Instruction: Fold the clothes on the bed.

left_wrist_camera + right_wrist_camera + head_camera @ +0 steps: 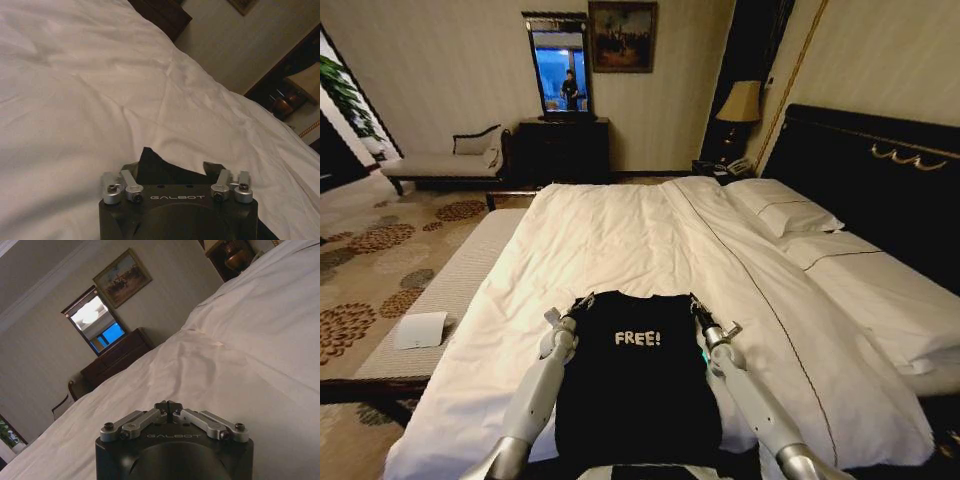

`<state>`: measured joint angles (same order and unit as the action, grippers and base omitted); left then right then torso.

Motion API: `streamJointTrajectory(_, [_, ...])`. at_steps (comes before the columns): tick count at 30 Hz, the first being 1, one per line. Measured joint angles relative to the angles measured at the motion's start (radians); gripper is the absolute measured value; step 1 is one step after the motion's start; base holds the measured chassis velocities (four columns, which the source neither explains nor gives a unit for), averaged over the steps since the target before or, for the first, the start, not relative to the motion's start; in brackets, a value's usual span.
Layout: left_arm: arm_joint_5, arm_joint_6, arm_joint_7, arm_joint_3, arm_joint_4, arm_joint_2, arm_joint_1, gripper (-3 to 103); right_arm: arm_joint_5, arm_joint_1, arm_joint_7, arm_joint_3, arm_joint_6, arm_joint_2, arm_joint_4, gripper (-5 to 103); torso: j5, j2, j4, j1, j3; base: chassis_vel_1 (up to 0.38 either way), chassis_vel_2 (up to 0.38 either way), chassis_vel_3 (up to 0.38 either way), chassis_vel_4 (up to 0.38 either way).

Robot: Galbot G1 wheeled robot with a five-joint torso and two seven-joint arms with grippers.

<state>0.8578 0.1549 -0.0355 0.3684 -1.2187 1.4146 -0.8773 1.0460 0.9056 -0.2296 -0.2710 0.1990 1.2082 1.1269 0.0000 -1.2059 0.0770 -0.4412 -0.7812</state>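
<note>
The left gripper point(582, 302) sits at the T-shirt's point(638, 385) far left corner, on the side away from the headboard point(880, 170). In the left wrist view its fingers point(220, 177) stand wide apart, with a peak of black fabric lying between them; whether the pads touch the cloth cannot be told. The right gripper point(696, 303) is at the far right corner, the one toward the headboard. In the right wrist view its linkage bars fold inward and the dark fingertips point(168, 405) meet in the middle, but whether they pinch any fabric is hard to make out.

The black T-shirt with white "FREE!" lettering lies flat on the white duvet point(620, 240) near the foot of the bed point(460, 400), well away from the headboard, between the two forearms. Its near hem is cut off by the picture's lower edge, and both arms cover its side edges, so the sleeves cannot be seen.
</note>
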Motion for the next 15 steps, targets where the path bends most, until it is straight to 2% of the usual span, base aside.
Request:
streamJointTrajectory(3, [0.000,-0.002,0.001,0.002,-0.001,0.000,-0.004,69,-0.002,0.001,0.001,0.000,0.000,-0.001,0.003,0,0.0000,0.000,0.0000,0.000,0.000,0.000,0.000,0.000,0.000])
streamJointTrajectory(5, [-0.011,-0.011,0.008,0.007,0.004,0.001,-0.006,58,-0.004,0.003,0.005,0.000,0.001,-0.005,0.011,0,0.0000,0.000,0.0000,0.000,0.000,0.000,0.000,0.000,0.000])
streamJointTrajectory(6, [-0.011,-0.011,0.008,0.007,0.004,0.001,-0.006,58,-0.004,0.003,0.005,0.000,0.001,-0.005,0.011,0,0.0000,0.000,0.0000,0.000,0.000,0.000,0.000,0.000,0.000])
streamJointTrajectory(11, [-0.015,-0.016,0.017,0.016,0.011,0.008,-0.009,31,-0.008,0.001,0.010,0.004,0.001,-0.013,0.015,0,0.0000,0.000,0.0000,0.000,0.000,0.000,0.000,0.000,0.000])
streamJointTrajectory(13, [-0.015,-0.017,0.018,0.017,0.013,0.008,-0.009,31,-0.008,0.001,0.012,0.005,0.001,-0.014,0.017,0,0.0000,0.000,0.0000,0.000,0.000,0.000,0.000,0.000,0.000])
streamJointTrajectory(15, [-0.015,-0.022,0.024,0.020,0.019,0.008,-0.009,20,-0.003,0.003,0.021,0.007,0.000,-0.016,0.028,0,-0.0001,0.000,0.0000,0.000,0.000,0.000,0.000,0.000,0.000])
